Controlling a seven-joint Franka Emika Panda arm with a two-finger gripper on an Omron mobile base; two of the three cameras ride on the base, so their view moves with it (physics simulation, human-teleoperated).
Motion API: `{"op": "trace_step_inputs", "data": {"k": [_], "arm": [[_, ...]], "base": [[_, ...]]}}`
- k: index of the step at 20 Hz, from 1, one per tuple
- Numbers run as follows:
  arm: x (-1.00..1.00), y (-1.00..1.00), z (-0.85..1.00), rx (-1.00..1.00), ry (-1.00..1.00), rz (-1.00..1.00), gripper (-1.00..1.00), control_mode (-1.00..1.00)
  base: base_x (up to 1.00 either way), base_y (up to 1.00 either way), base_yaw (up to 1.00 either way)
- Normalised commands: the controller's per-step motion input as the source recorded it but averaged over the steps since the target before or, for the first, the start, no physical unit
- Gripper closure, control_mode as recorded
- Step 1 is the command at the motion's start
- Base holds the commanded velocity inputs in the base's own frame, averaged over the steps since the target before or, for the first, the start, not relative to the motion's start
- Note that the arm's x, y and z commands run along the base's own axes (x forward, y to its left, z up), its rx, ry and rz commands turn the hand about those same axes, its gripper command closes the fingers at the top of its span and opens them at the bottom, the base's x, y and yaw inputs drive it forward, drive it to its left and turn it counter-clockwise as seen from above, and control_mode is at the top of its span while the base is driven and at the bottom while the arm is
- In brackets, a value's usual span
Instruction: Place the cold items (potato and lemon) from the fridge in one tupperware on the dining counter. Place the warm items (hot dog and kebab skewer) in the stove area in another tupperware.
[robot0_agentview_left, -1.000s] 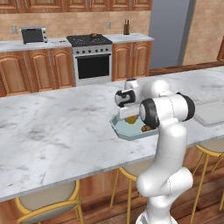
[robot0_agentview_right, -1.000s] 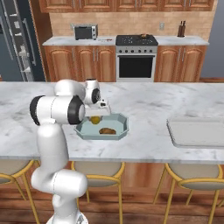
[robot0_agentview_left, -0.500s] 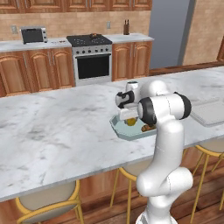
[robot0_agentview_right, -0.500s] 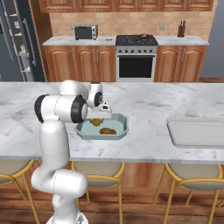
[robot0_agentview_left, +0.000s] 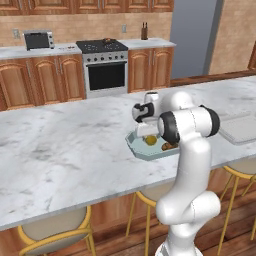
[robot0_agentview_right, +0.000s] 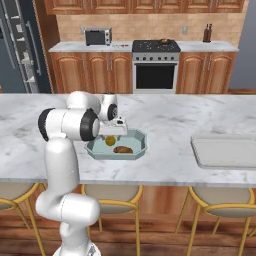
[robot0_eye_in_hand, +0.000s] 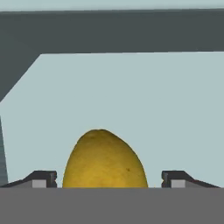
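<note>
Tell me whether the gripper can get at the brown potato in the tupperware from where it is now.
Probably yes. The gripper hangs open over the tupperware, just above the lemon dropping between its fingertips. The potato lies beside the lemon, uncovered; a short sideways shift should reach it.

No lettering or labels can be read anywhere (the toaster oven (robot0_agentview_right: 98, 36) seems too small to tell).

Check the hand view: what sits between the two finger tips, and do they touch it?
The lemon is between the gripper's finger tips, still dropping above the tupperware floor. A gap shows on each side, so the jaws stand open.
</note>
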Motion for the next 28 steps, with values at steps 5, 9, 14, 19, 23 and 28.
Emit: {"op": "trace_step_inputs", "data": {"k": [5, 9, 14, 19, 23, 28], "arm": [[-0.24, 0.05, 0.50, -0.02, 0.05, -0.06, -1.00, -1.00], [-0.46, 0.16, 0.55, -0.10, 0.00, -0.07, -1.00, -1.00], [-0.93, 0.00, 0.88, 0.03, 0.07, -0.13, -1.00, -1.00], [-1.00, 0.00, 0.69, 0.12, 0.12, -0.16, -1.00, -1.00], [-1.00, -0.01, 0.45, 0.05, 0.06, -0.12, -1.00, -1.00], [-1.00, 0.03, 0.09, -0.02, -0.16, -0.05, -1.00, -1.00]], "base": [[0.00, 0.00, 0.00], [0.00, 0.00, 0.00], [0.00, 0.00, 0.00], [0.00, 0.00, 0.00], [0.00, 0.00, 0.00], [0.00, 0.00, 0.00]]}}
